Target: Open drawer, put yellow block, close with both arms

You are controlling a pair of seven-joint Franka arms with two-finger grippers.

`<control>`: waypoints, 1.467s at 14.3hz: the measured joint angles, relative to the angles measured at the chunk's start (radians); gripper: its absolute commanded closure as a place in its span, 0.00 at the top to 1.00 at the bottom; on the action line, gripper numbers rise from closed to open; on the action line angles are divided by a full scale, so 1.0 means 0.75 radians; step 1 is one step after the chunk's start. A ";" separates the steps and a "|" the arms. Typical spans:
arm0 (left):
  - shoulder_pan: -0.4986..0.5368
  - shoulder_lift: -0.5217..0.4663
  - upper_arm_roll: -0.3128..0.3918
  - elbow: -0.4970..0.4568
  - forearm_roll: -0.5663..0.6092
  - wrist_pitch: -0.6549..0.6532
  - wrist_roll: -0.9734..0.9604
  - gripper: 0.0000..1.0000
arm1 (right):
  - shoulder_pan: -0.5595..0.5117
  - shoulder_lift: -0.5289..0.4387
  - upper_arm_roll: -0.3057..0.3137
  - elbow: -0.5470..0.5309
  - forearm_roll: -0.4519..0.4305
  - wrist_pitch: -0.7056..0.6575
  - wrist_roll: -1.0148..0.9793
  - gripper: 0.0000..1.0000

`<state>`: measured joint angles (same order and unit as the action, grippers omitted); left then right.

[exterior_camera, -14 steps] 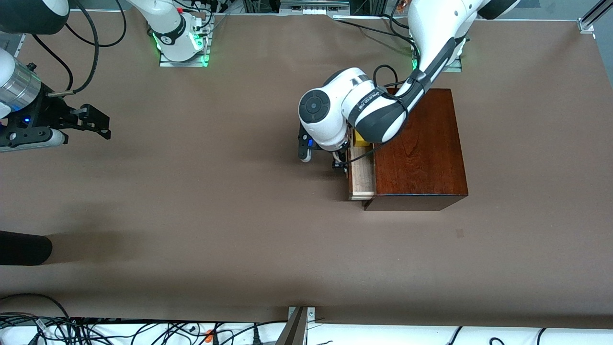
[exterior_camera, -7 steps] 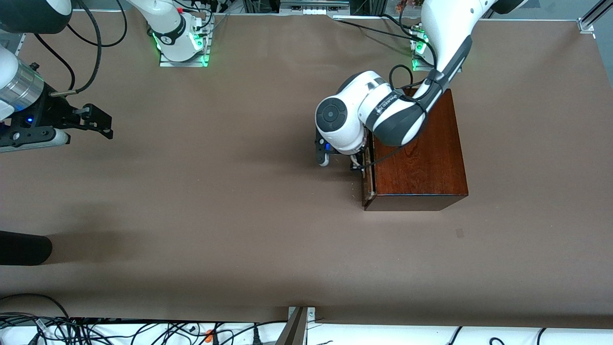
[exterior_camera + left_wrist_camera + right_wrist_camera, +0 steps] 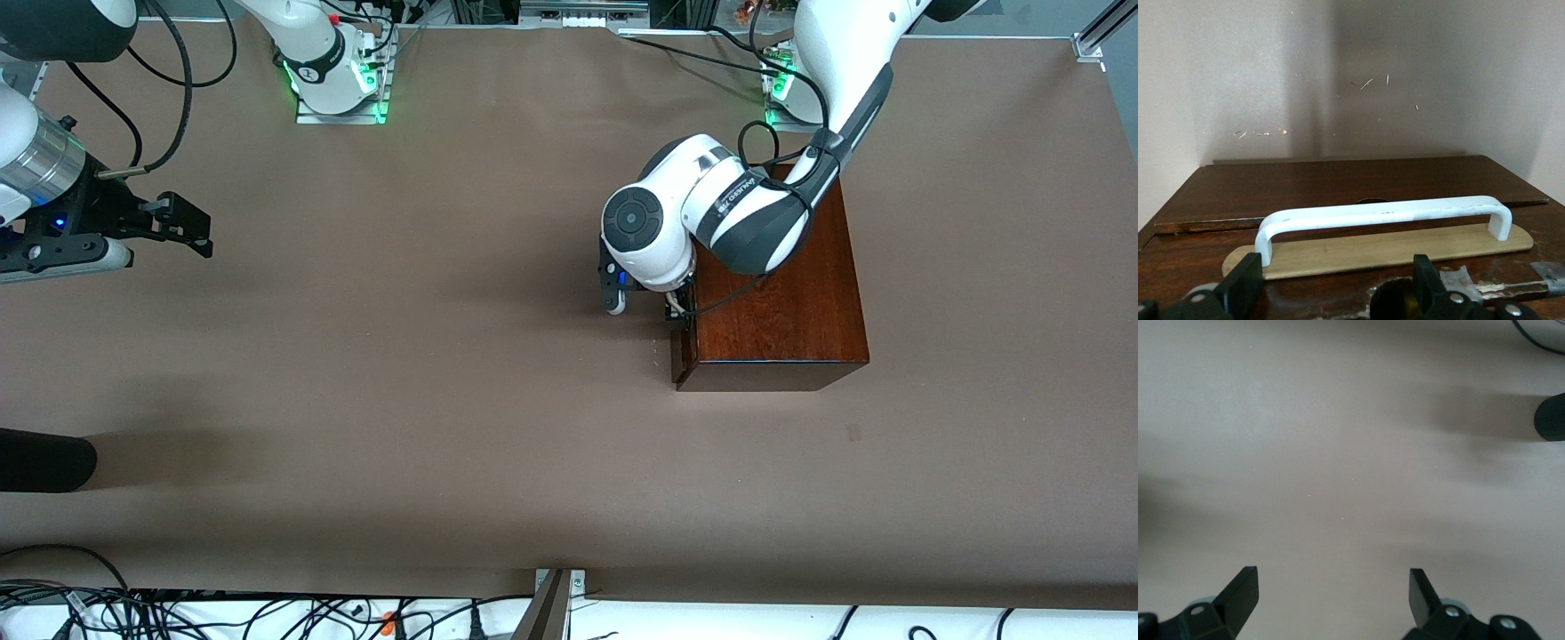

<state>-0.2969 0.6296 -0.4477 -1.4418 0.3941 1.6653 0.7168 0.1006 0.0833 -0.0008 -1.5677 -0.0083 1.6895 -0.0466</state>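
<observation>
At the wooden box point(image 3: 778, 293), which sits toward the left arm's end of the table at about three o'clock in the front view, the drawer point(image 3: 681, 351) is pushed in flush, only its dark front edge showing at the box's nine o'clock side. The yellow block cannot be seen in any view; it is presumably shut inside, though that is a judgement. The white handle point(image 3: 1381, 217) fills the left wrist view, and the left gripper point(image 3: 1335, 283) sits right in front of it, fingers spread wide, one to each side and gripping nothing. The right gripper point(image 3: 182, 227) hangs over bare table at nine o'clock in the front view, well apart from the box, fingers fully apart and empty; that arm waits. With the drawer shut, what remains is a clean retreat. The main risk: if the left gripper lifts or swings before backing straight off, a finger could catch the handle and drag the drawer out again, or shift the box. A further push could slide the whole box along the table point(image 3: 444, 400).
</observation>
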 measured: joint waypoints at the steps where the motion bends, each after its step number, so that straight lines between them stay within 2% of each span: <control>1: -0.010 -0.006 -0.001 0.001 0.000 0.001 -0.056 1.00 | 0.000 0.000 0.000 0.000 0.000 0.000 0.000 1.00; 5: -0.148 -0.030 -0.017 0.071 -0.003 0.004 -0.513 1.00 | 0.000 0.000 0.000 0.000 0.000 0.000 0.000 1.00; 8: -0.201 -0.082 -0.023 0.146 -0.090 -0.010 -0.933 1.00 | 0.000 0.000 0.000 0.000 0.000 0.000 0.000 1.00; 10: -0.193 -0.149 -0.019 0.210 -0.121 -0.082 -1.095 1.00 | 0.000 0.000 0.000 0.000 0.000 0.000 0.000 1.00; 13: -0.171 -0.251 0.005 0.325 -0.126 -0.298 -1.201 1.00 | 0.000 0.000 -0.001 0.000 0.000 0.000 0.000 1.00; 16: -0.073 -0.307 0.033 0.443 -0.127 -0.497 -1.224 1.00 | 0.000 0.000 -0.001 0.000 -0.001 0.000 0.000 1.00; 19: 0.100 -0.365 0.041 0.467 -0.142 -0.541 -1.248 1.00 | 0.000 0.000 -0.001 0.000 -0.001 0.000 0.000 1.00; 21: 0.207 -0.391 0.059 0.465 -0.226 -0.554 -1.277 1.00 | 0.000 0.000 -0.001 0.000 -0.001 0.000 0.000 1.00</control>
<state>-0.1419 0.3360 -0.4033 -1.0930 0.2245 1.2499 -0.2408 0.1005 0.0835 -0.0014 -1.5675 -0.0087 1.6895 -0.0465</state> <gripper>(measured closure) 0.000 0.000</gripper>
